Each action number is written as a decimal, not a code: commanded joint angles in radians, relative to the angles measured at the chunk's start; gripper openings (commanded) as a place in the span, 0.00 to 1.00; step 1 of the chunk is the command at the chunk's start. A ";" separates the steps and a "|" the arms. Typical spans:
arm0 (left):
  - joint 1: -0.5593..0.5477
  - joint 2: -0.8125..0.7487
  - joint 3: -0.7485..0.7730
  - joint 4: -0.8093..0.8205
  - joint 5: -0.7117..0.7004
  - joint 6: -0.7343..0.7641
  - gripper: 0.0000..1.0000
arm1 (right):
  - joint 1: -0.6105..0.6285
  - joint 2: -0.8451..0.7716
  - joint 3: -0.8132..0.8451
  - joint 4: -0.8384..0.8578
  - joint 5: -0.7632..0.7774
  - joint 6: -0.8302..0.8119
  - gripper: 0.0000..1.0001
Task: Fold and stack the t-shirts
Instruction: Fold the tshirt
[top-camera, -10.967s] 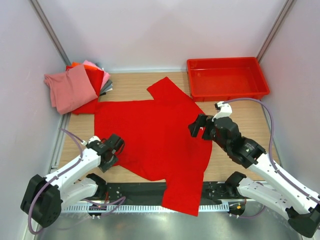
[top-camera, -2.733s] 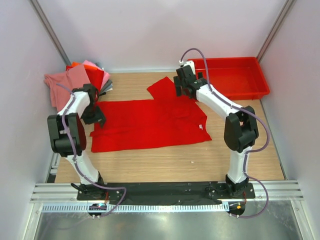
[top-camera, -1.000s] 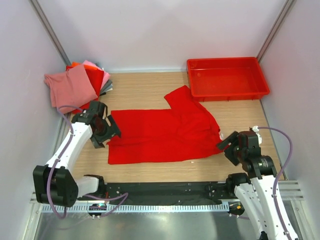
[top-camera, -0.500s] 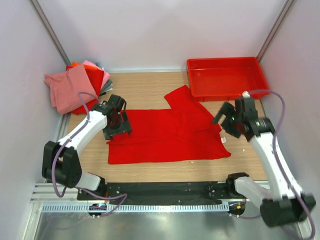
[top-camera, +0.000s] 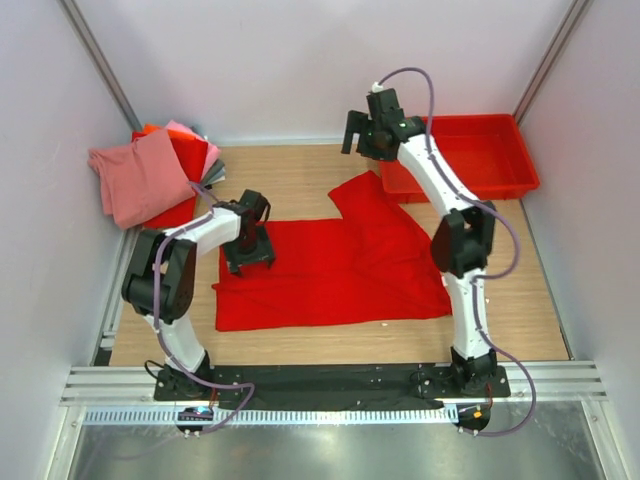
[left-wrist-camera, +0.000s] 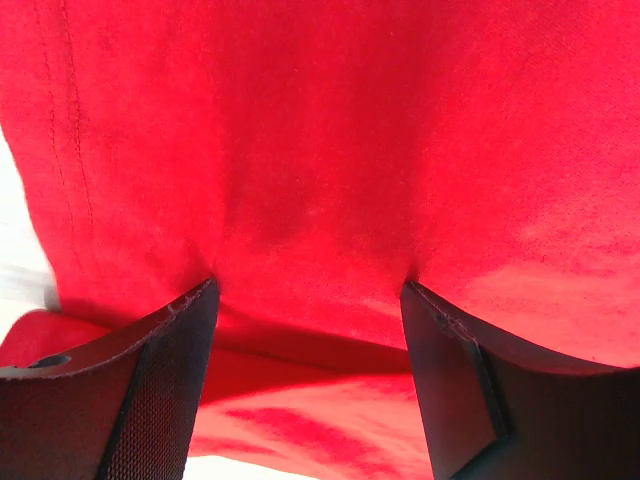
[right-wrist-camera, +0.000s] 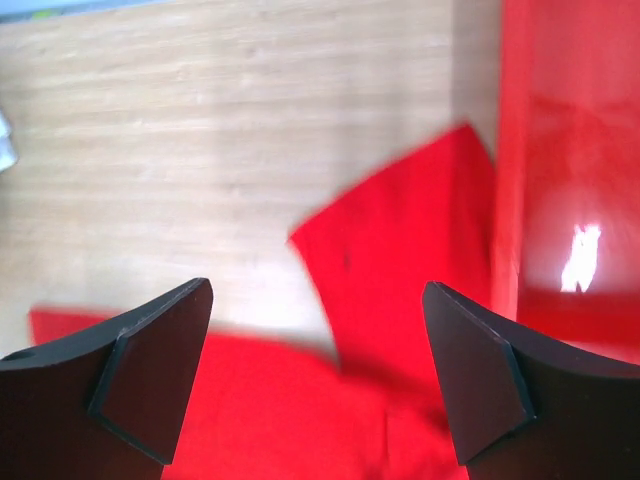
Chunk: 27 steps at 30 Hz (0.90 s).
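Wooden table (top-camera: 300, 165), pale walls on three sides.

- Far-left corner: stack (top-camera: 145, 180) of folded shirts, dusty pink on top, with red, orange and grey edges showing beneath. That part reads as done.
- Just right of it, left claw (top-camera: 249, 258) sits low on the left end of the red shirt (top-camera: 330, 275). Its jaws stand well apart with the tips pressed onto the cloth. Cloth humps between them, but nothing looks pinched in the wrist view.
- Red shirt lies mid-table as a long band, seemingly doubled once along its length. The near edge is fairly straight and the right end is uneven.
- One sleeve (top-camera: 365, 198) sticks out from the far edge toward the tray (top-camera: 455, 187). Whether its tip touches the tray corner, I cannot tell.
- Right claw (top-camera: 368, 140) hangs high over the far side, above the sleeve and beside the tray's left end — jaws wide, holding nothing.

Judgement: the first fold is likely in. The sleeve tuck, the cross folds and the carry to the stack are left.

Room:
- The gap between stack and shirt is narrow, and the left wall crowds the stack.
- Open wood runs beyond the shirt's far edge, left of the sleeve.
- A strip also lies open along the near edge — and another right of the shirt, in front of the tray.
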 joint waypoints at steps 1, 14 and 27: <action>0.029 -0.035 -0.100 -0.006 -0.042 -0.040 0.75 | -0.007 0.183 0.238 -0.052 0.020 -0.066 0.93; 0.106 -0.144 -0.267 -0.020 -0.062 -0.028 0.77 | 0.016 0.418 0.271 0.171 0.208 -0.146 0.93; 0.106 -0.155 -0.296 -0.013 -0.058 -0.032 0.78 | 0.055 0.501 0.294 0.171 0.351 -0.187 0.93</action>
